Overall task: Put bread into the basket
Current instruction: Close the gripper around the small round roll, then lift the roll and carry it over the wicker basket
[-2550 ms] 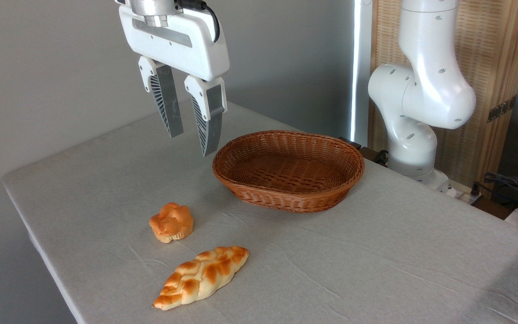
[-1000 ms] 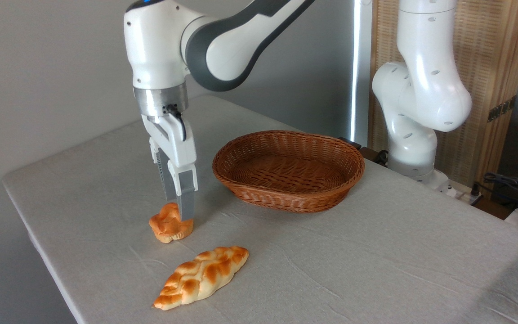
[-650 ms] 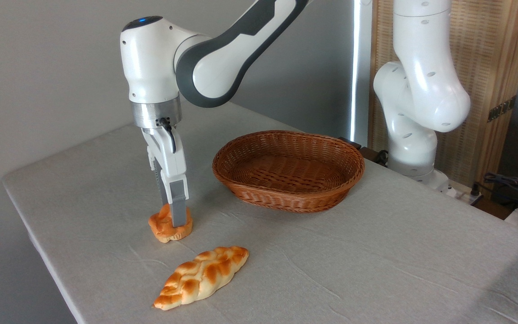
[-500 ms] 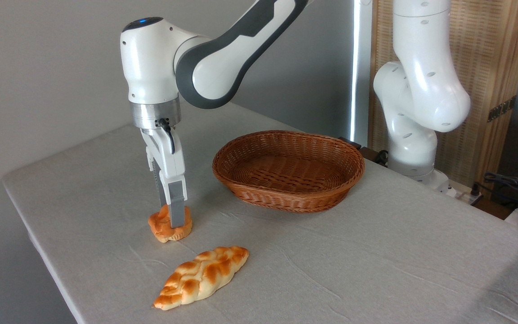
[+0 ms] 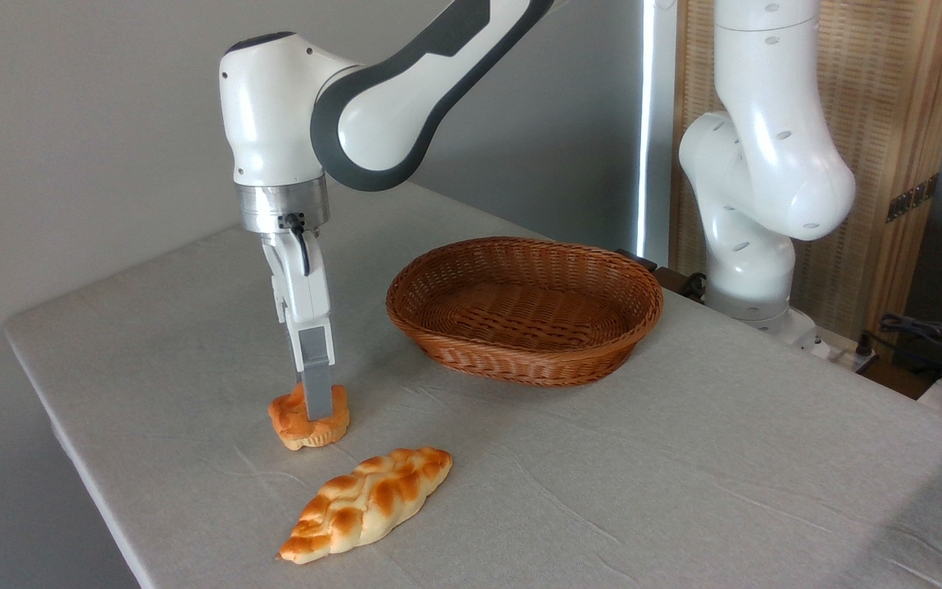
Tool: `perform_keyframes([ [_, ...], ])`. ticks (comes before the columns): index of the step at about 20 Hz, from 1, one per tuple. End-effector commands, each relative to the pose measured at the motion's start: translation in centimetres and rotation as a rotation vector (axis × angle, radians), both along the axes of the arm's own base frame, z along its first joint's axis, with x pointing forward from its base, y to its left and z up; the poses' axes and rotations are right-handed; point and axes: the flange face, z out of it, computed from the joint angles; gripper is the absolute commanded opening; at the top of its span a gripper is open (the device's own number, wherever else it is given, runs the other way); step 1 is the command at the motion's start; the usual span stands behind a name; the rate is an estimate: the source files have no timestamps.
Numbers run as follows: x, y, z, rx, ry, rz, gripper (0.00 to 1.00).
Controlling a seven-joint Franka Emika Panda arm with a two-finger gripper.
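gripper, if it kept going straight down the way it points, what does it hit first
The gripper points straight down onto the small round bun, and its fingers are already against it. Just beneath is the table.

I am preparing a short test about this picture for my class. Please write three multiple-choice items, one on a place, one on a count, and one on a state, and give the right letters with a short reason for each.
1. Where is the gripper?
A. over the basket
B. down on the round bun
C. beside the braided loaf

2. How many breads lie on the table?
A. one
B. two
C. three

3. What is the state of the basket?
A. empty
B. holds one bun
C. turned upside down

Answers:
1. B, the finger comes straight down onto the round bun.
2. B, only the round bun and the braided loaf are there.
3. A, it stands upright with its woven floor bare.
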Motion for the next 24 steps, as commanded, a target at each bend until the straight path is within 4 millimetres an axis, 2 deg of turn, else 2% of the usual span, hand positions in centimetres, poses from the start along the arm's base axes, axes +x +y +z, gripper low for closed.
perform_keyframes([
  [1,0.2,0.2,0.0,0.010,-0.019,-0.017,0.28],
  [7,0.2,0.2,0.1,0.005,-0.020,-0.010,0.27],
  [9,0.3,0.3,0.9,-0.004,-0.032,-0.001,0.27],
  [12,0.0,0.9,4.3,-0.080,-0.035,0.076,0.27],
  [15,-1.2,2.4,8.7,-0.101,0.116,0.156,0.28],
  [20,-6.7,4.8,14.3,-0.047,0.266,0.181,0.28],
  [21,-7.6,5.0,14.4,-0.040,0.283,0.181,0.28],
  [23,-10.3,4.9,13.3,-0.027,0.310,0.165,0.30],
  [24,-11.5,4.7,12.5,-0.018,0.324,0.156,0.41],
])
